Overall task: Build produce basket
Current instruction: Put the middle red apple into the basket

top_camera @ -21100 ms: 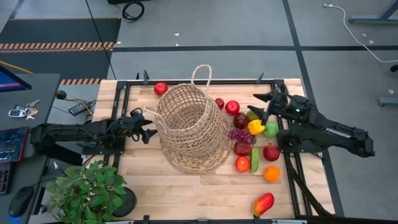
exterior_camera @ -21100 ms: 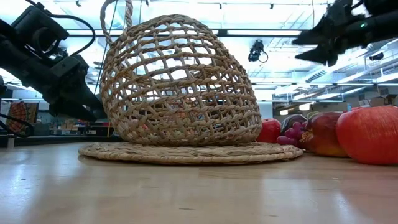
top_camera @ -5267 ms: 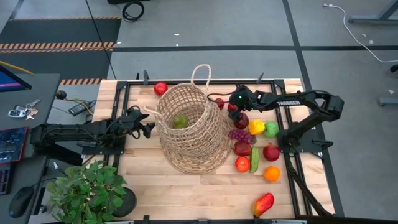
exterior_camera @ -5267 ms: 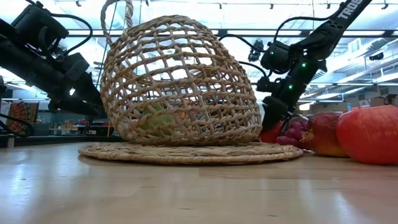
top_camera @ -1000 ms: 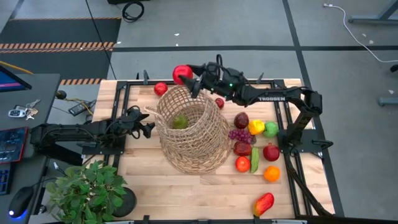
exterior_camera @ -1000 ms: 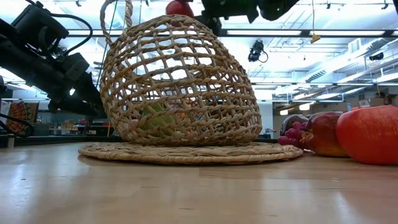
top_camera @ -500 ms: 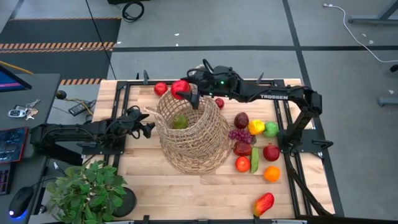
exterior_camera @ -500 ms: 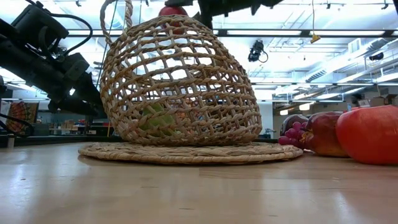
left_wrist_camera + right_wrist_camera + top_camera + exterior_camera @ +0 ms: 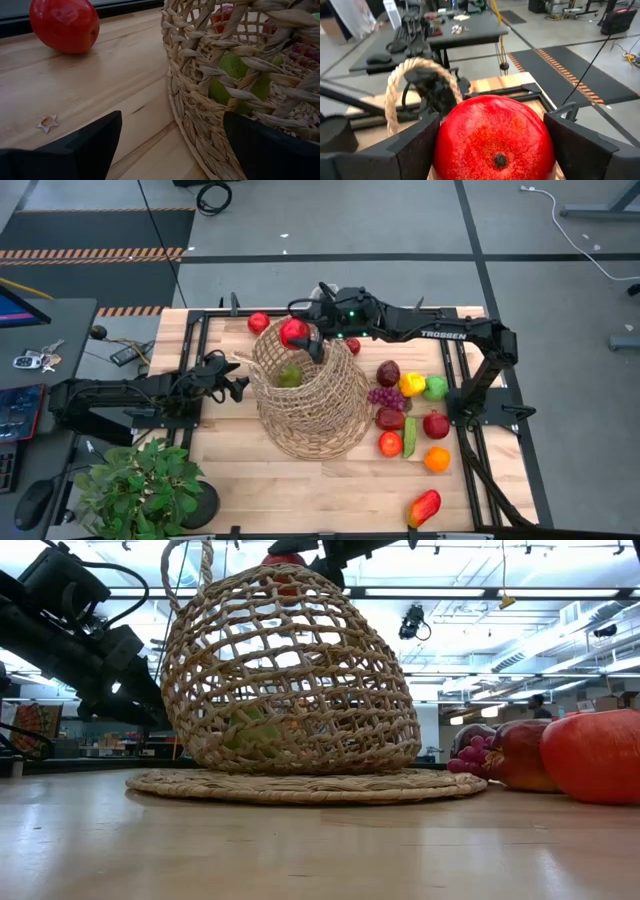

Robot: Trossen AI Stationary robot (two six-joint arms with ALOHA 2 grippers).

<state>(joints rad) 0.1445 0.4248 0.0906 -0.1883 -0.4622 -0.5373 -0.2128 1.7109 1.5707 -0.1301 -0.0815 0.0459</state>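
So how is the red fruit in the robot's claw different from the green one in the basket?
The red fruit is held by the right gripper over the basket mouth; the green fruit lies inside, at the bottom. The red fruit is clamped between fingers; nothing grips the green fruit. Both are round and smooth.

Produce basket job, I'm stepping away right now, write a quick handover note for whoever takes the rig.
Right gripper: shut on a red apple, held over the basket mouth.
Left gripper: open, low beside the basket's left side, holding nothing.
Done: one green fruit lies inside the basket.
Left: release the apple, then load the rest of the produce: the cluster right of the basket, a red fruit at the far edge, the mango at the near edge.
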